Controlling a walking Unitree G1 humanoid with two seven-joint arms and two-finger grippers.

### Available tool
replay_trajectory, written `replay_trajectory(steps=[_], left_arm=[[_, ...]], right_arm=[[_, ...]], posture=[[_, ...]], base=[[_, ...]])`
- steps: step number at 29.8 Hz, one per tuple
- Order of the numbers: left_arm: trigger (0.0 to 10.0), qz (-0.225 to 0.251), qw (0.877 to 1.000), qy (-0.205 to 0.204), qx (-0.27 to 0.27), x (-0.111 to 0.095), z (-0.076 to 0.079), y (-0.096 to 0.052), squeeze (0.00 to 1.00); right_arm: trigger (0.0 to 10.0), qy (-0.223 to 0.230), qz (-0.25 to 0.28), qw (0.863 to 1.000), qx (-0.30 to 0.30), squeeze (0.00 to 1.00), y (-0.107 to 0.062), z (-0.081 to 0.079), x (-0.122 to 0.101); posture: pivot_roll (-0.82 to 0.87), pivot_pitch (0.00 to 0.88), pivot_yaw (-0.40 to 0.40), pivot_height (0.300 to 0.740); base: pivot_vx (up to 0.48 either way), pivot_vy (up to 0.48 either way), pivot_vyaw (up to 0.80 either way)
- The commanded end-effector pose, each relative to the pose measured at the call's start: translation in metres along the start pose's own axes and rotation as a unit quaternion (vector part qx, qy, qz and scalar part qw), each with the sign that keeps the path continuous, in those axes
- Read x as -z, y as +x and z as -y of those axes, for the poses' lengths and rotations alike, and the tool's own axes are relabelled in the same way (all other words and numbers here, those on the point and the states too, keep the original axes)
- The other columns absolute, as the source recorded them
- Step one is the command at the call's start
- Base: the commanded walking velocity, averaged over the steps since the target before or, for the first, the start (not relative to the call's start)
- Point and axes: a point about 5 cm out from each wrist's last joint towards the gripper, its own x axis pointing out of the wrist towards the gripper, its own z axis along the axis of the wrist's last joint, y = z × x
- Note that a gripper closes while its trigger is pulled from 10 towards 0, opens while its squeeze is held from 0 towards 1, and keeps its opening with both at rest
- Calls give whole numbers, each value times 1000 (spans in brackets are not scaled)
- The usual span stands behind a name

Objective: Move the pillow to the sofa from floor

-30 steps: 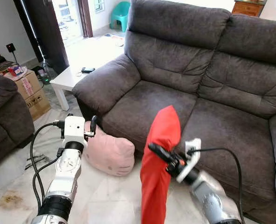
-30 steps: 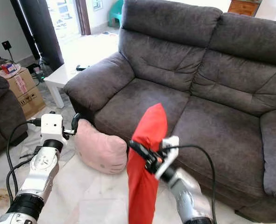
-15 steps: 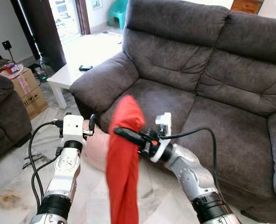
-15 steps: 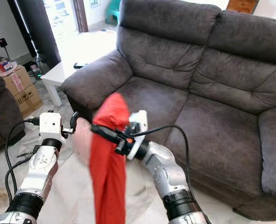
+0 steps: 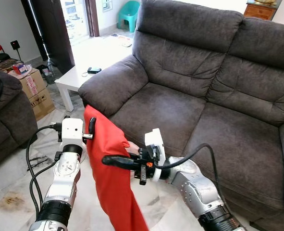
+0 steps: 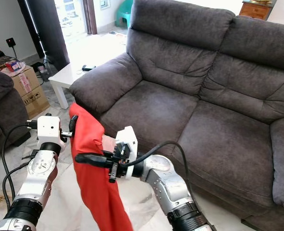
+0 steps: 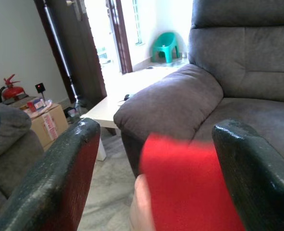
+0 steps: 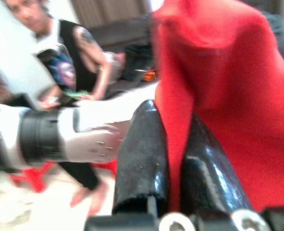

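Right wrist view shows our right gripper (image 8: 173, 159) clenched on a fold of the red cloth (image 5: 114, 178), which hangs limp in front of the sofa (image 5: 199, 91), below its seat and still over the floor. Our left gripper (image 7: 156, 168) is released, its fingers wide apart, with the edge of the cloth between them. We judge that we should keep the pinch firm, hold the cloth's edge between the left gripper's fingers, then close them on it.

Red cloth (image 5: 114, 178), limp and hanging lengthwise, pinched between the right gripper's (image 5: 109, 160) two black fingers (image 8: 142, 159), draping below them, off the floor.
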Motion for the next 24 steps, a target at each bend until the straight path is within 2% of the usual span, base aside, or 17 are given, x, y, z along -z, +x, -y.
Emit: replay_trajectory(steps=[1, 6, 11, 12, 13, 14, 15, 16, 17, 19, 23, 24], left_arm=[[10000, 5, 1000, -1, 5, -4, 4, 3, 0], [10000, 6, 1000, -1, 7, -5, 4, 3, 0], [10000, 7, 1000, -3, 8, -5, 4, 4, 0], [10000, 7, 1000, -3, 9, -5, 4, 4, 0], [10000, 7, 1000, -6, 14, -5, 5, 3, 0], [10000, 4, 1000, -6, 16, -4, 6, 2, 0], [10000, 2, 1000, -7, 18, -3, 6, 1, 0], [10000, 2, 1000, -7, 18, -3, 6, 1, 0], [10000, -6, 1000, -4, 22, 2, 6, -3, 0], [10000, -15, 1000, -2, 25, 7, 5, -6, 0], [10000, -23, 999, -1, 25, 12, 4, -8, 0], [10000, -23, 999, -1, 25, 12, 4, -8, 0]], right_arm=[[10000, -57, 24, 997, 46, 0, 1, 13, -19], [10000, -44, 27, 999, 17, 0, -4, 6, -16], [10000, -35, 31, 999, -8, 0, 8, -6, -13], [10000, -43, 33, 998, 11, 0, 8, -3, -13], [10000, -55, 44, 992, 106, 0, 1, 13, -14], [10000, -67, 44, 983, 168, 0, -6, 24, -14], [10000, -77, 44, 975, 206, 0, -11, 31, -14], [10000, -77, 44, 975, 206, 0, -11, 31, -14], [10000, -65, 42, 950, 303, 0, -36, 49, -9], [10000, -61, 48, 925, 372, 0, -64, 58, -7], [10000, -30, 66, 903, 423, 0, -88, 61, 0], [10000, -30, 66, 903, 423, 0, -88, 61, 0]], posture=[[85, 0, -53, 740], [88, 0, -50, 740], [93, 0, -56, 740], [93, 0, -56, 740], [94, 0, -57, 740], [94, 0, -57, 740], [89, 0, -53, 740], [89, 0, -53, 740], [78, 0, -49, 740], [75, 0, -45, 740], [66, 0, -43, 740], [66, 0, -43, 740]], base=[[0, 0, 0], [0, 0, 0], [0, 0, 0], [0, 0, 0], [0, 0, 0], [0, 0, 0], [0, 0, 0], [0, 0, 0], [0, 0, 0], [0, 0, 0], [0, 0, 0], [0, 0, 0]])
